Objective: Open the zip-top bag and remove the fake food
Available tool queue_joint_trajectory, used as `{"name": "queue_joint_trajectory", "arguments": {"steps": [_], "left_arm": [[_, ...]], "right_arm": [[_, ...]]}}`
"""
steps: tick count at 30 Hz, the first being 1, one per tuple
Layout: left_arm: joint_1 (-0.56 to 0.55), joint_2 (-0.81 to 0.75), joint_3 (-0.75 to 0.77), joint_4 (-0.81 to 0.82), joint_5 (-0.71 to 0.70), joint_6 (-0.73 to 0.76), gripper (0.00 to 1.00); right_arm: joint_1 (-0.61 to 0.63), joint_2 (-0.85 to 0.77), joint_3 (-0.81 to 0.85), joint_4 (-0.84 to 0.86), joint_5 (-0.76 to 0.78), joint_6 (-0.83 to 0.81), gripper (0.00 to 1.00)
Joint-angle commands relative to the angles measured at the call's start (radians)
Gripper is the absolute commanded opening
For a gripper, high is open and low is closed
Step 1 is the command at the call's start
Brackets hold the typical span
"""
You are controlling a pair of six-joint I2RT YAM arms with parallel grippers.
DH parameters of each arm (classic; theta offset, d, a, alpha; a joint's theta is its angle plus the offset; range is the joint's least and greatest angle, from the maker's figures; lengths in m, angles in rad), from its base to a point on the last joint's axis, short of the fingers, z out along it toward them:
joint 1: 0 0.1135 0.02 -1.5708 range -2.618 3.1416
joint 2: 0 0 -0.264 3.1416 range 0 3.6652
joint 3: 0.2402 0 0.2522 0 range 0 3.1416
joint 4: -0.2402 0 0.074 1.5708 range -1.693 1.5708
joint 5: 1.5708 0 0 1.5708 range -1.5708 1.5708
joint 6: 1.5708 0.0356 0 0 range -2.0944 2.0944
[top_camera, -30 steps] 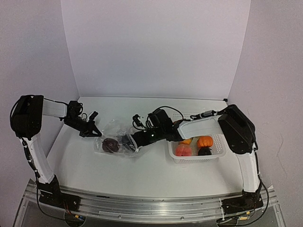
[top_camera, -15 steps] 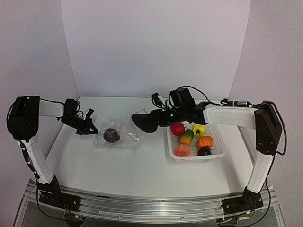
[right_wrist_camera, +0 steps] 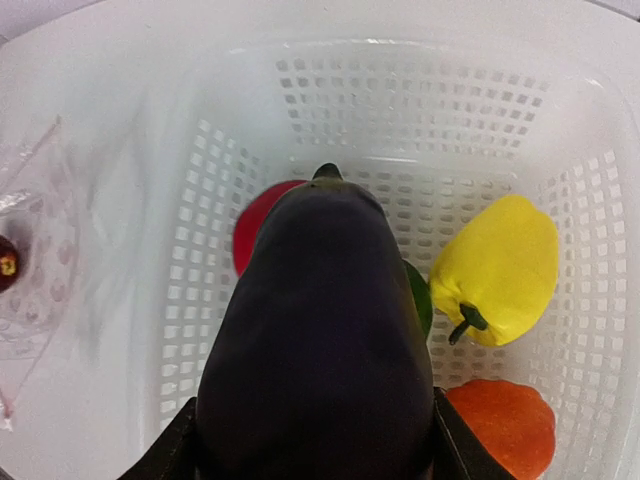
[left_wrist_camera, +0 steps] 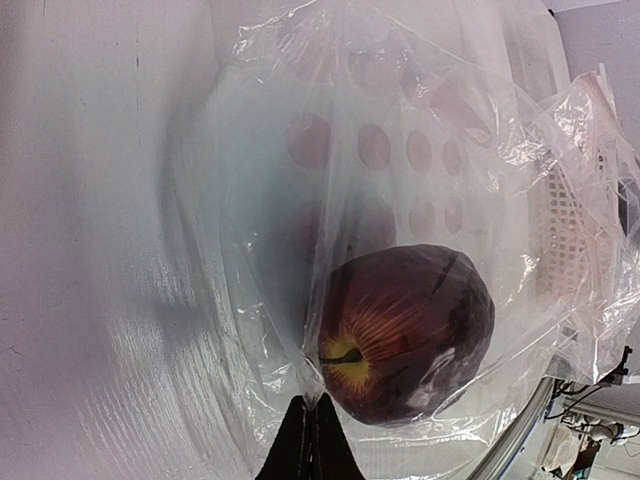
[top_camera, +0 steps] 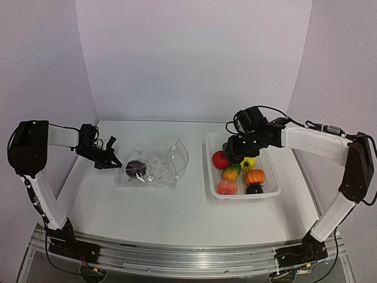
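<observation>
While my right end effector (right_wrist_camera: 312, 445) grips the eggplant (right_wrist_camera: 318, 320) just above the basket (right_wrist_camera: 400, 90), my left end effector (left_wrist_camera: 308, 440) pinches the bag (left_wrist_camera: 400, 140), with the apple (left_wrist_camera: 410, 330) inside, just ahead. Next, I judge: release the eggplant, then fetch the apple.

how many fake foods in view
8: red, yellow, green-orange, orange, peach, black in the basket; eggplant in the right gripper; apple in the bag. Others may be hidden.

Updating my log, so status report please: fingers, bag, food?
Left fingers shut on bag edge. Right fingers hold eggplant over basket. One dark apple in bag. Nothing blocking.
</observation>
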Motion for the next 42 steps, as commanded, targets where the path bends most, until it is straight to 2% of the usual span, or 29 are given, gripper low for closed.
{"name": "queue_joint_trajectory", "arguments": {"steps": [1, 4, 5, 9, 11, 13, 15, 19, 23, 30, 38, 42], "left_arm": [[0.002, -0.047, -0.015, 0.018, 0.008, -0.011, 0.0], [0.002, -0.052, -0.015, 0.016, 0.008, -0.009, 0.0], [0.002, -0.052, -0.014, 0.016, 0.008, -0.008, 0.0], [0.002, -0.049, -0.014, 0.014, 0.01, -0.008, 0.0], [0.002, -0.046, -0.013, 0.014, 0.01, -0.007, 0.0], [0.002, -0.043, -0.012, 0.014, 0.01, -0.007, 0.0], [0.002, -0.038, -0.013, 0.016, 0.011, -0.007, 0.0], [0.001, -0.032, -0.011, 0.015, 0.013, -0.007, 0.0], [0.001, -0.036, -0.012, 0.013, 0.011, -0.004, 0.0], [0.001, -0.039, -0.016, 0.017, 0.01, -0.003, 0.0], [-0.014, -0.024, -0.021, 0.025, -0.001, 0.006, 0.0], [-0.013, -0.016, -0.012, 0.013, -0.012, 0.02, 0.0]], "right_arm": [[-0.022, 0.06, 0.024, -0.097, 0.099, 0.031, 0.53], [-0.027, 0.077, 0.063, -0.12, 0.089, 0.034, 0.82], [-0.026, 0.079, 0.083, -0.14, 0.086, 0.029, 0.86], [0.0, 0.076, 0.167, -0.217, 0.128, -0.044, 0.91], [0.063, 0.073, 0.206, -0.217, 0.177, -0.137, 0.92], [0.13, 0.091, 0.267, -0.197, 0.172, -0.265, 0.89], [0.179, 0.127, 0.308, -0.152, 0.069, -0.332, 0.84], [0.199, 0.239, 0.358, -0.019, -0.237, -0.318, 0.72], [0.203, 0.384, 0.467, 0.013, -0.376, -0.316, 0.64], [0.196, 0.595, 0.66, 0.013, -0.431, -0.369, 0.53], [0.191, 0.74, 0.781, 0.038, -0.519, -0.417, 0.55], [0.17, 0.705, 0.755, 0.039, -0.435, -0.509, 0.56]]}}
